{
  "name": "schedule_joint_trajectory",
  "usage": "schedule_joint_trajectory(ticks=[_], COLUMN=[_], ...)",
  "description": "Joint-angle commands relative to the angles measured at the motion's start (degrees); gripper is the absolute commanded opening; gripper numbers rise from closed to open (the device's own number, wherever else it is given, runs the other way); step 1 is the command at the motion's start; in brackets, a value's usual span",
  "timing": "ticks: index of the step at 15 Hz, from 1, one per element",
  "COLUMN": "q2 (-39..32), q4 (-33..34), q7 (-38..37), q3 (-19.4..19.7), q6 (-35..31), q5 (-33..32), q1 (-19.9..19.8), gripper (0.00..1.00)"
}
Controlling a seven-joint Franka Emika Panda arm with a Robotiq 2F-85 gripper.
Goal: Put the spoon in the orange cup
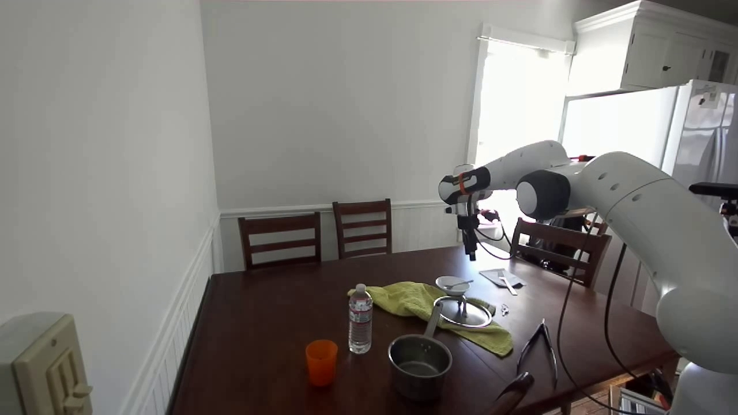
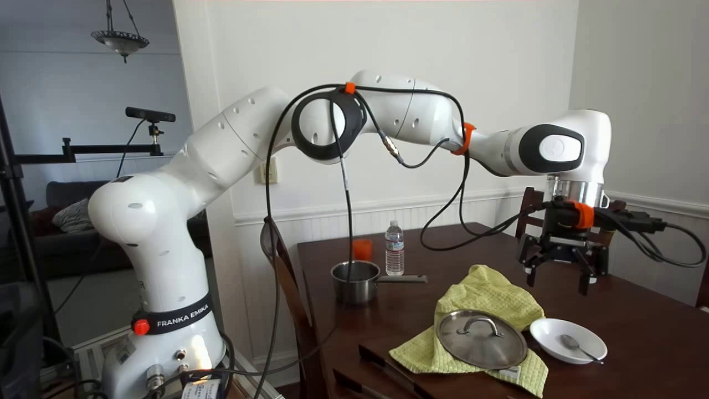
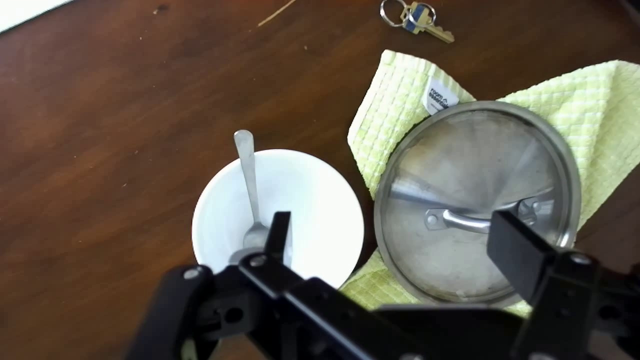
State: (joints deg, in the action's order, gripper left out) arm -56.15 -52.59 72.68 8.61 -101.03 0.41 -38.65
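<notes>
The metal spoon (image 3: 248, 172) rests in a white bowl (image 3: 325, 210), its handle sticking out over the rim. Both also show in an exterior view, the spoon (image 2: 579, 348) and the bowl (image 2: 543, 334). The orange cup (image 1: 321, 364) stands upright beside the water bottle; in an exterior view the cup (image 2: 363, 249) is partly hidden behind the pot. It is out of the wrist view. My gripper (image 3: 392, 225) is open and empty, above the bowl and the lid; one finger covers part of the spoon's head. The open gripper (image 2: 556, 281) hangs well above the table.
A pot lid (image 2: 482, 341) lies on a yellow-green towel (image 2: 498, 291) next to the bowl. A pot (image 1: 421, 369) and a water bottle (image 1: 360, 320) stand near the cup. Black tongs (image 1: 542, 346), keys (image 3: 417, 17) and a fork on a napkin (image 1: 490, 278) lie nearby.
</notes>
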Motion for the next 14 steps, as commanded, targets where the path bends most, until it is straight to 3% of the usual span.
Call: schedule_joint_trajectory(ticks=[1, 3, 6, 11, 13, 14], q2=[-2.33, -7.54, -10.95, -13.13, -14.49, -11.66], q4=[0.93, 6.14, 8.55, 8.91, 11.92, 6.68], q7=[1.62, -3.01, -7.73, -16.35, -16.29, -14.93], q3=[-0.87, -1.17, -1.07, 1.13, -0.20, 0.08], q6=[-4.50, -3.99, -5.33, -14.46, -10.73, -13.12], q5=[0.35, 0.03, -0.17, -0.37, -1.71, -0.29], q1=[-0.30, -0.62, -0.28, 1.50, 0.85, 1.31], gripper=[1.00, 1.00, 1.00, 1.00, 1.00, 1.00])
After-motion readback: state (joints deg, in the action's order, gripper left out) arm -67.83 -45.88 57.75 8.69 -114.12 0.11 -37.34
